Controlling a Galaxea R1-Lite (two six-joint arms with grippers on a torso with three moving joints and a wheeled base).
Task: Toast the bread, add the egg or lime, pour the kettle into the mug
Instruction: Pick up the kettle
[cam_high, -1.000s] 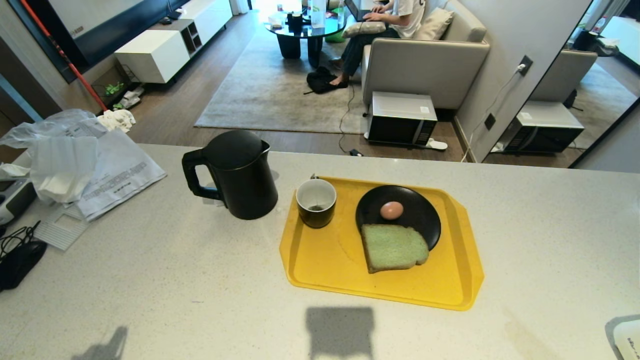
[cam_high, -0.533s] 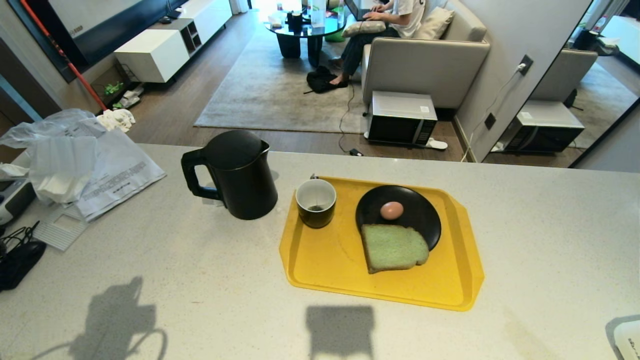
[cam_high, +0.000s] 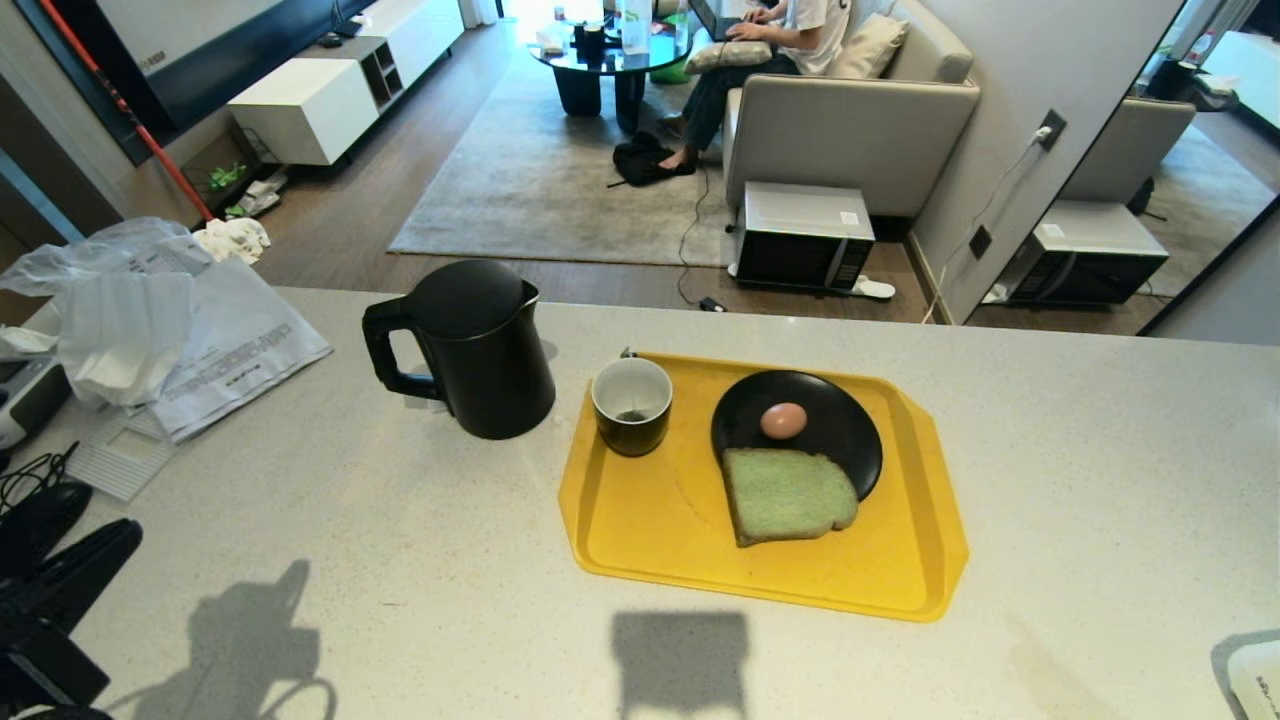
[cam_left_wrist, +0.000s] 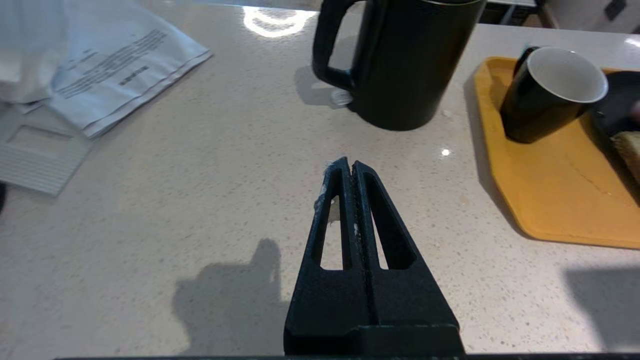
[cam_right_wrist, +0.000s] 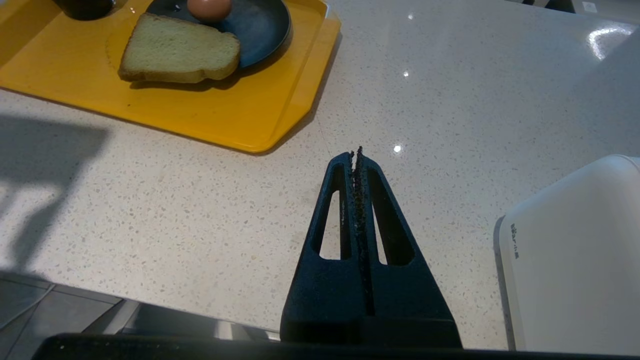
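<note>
The left gripper (cam_left_wrist: 353, 165) is hovering with fingers pressed together, empty, over the speckled counter (cam_high: 300, 520) near the matte black kettle (cam_high: 478, 350); the black white-lined mug (cam_high: 631, 405) is sitting on the yellow tray (cam_high: 650, 530).

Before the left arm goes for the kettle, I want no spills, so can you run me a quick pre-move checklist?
1. Left gripper empty and shut over the bare counter: ok for the approach, not ok for grasping until it opens.
2. Kettle upright, lid on, handle turned toward the robot's left: ok.
3. Path from gripper to handle free of clutter: ok; the papers lie off to the side.
4. Mug upright on the yellow tray, beside the kettle: ok.
5. Bread and egg on the black plate: ok.
6. Water level in the kettle: cannot tell.
</note>
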